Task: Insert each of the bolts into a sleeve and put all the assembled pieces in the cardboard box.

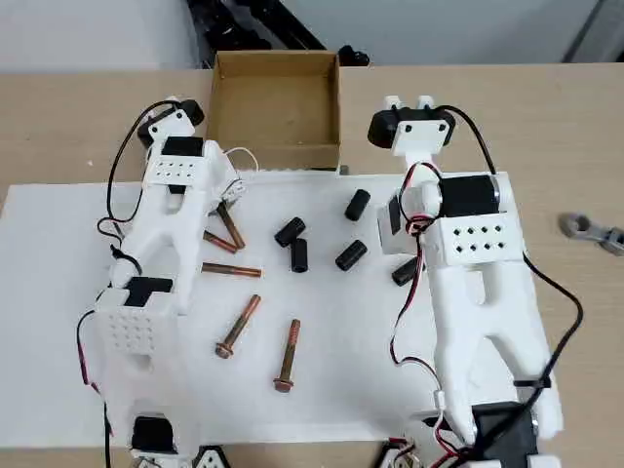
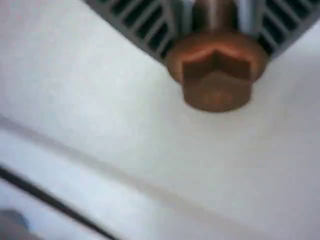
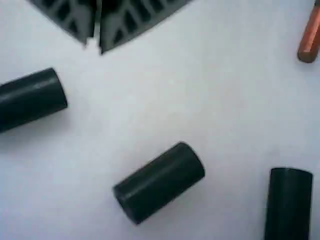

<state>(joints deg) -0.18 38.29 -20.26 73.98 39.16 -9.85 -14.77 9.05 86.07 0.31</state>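
left wrist view: our left tool [image 2: 215,15] grips a bolt [image 2: 216,75] near its head, so it may pivot loose; right tool [image 3: 97,37] closed, empty.

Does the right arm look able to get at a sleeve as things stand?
Likely yes: a sleeve lies free on the sheet close to the right claw, nothing between them; the shut claw must open first.

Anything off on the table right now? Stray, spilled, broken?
Nothing broken or spilled. The bolts and sleeves lie loose on the white mat; the cardboard box stands upright, empty. One stray: a small metal part lies on the bare table beyond the mat, on the right arm's side.
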